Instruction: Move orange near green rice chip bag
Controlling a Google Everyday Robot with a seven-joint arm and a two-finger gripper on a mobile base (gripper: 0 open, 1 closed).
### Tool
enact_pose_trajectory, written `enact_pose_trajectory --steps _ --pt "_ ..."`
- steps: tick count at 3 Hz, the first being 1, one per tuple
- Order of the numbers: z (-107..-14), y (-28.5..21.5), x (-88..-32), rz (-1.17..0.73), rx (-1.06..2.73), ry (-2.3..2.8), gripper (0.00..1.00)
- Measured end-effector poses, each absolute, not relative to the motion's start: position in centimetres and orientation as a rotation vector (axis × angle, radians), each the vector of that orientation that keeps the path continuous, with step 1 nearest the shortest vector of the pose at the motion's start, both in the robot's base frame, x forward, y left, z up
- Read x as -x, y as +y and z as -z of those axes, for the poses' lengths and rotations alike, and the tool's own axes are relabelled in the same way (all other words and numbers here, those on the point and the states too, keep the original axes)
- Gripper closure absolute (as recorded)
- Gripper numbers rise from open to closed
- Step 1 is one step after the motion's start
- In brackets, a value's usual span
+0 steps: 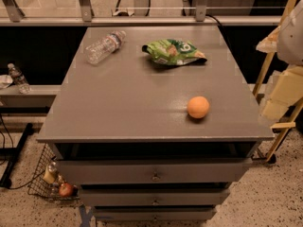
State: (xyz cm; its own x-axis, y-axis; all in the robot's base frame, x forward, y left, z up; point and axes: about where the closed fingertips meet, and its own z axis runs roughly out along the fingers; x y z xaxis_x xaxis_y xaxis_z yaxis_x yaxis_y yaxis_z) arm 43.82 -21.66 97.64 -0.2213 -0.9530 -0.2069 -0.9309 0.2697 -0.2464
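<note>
The orange [198, 107] sits on the grey table top [128, 103] at the front right, near the front edge. The green rice chip bag [173, 51] lies wrinkled at the back of the table, right of centre and well behind the orange. The two are apart, with bare table between them. My gripper [280, 98] shows as pale yellow parts under a white arm at the right edge of the view. It is off the table's right side, to the right of the orange and touching nothing.
A clear plastic water bottle [105, 46] lies on its side at the back left of the table. Drawers [155, 174] run below the front edge. A wire basket [49, 178] with a reddish fruit [66, 189] stands on the floor at left. A wooden frame [270, 60] stands at right.
</note>
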Motion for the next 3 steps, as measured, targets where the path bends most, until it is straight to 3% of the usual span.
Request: enact_pose_trajectory --steps 1,3 --pt "-97.6 -21.7 -43.8 0.099 1.724 2.231 0.00" --pt "-92.1 -17.5 -46.6 -0.152 1.570 2.154 0.00"
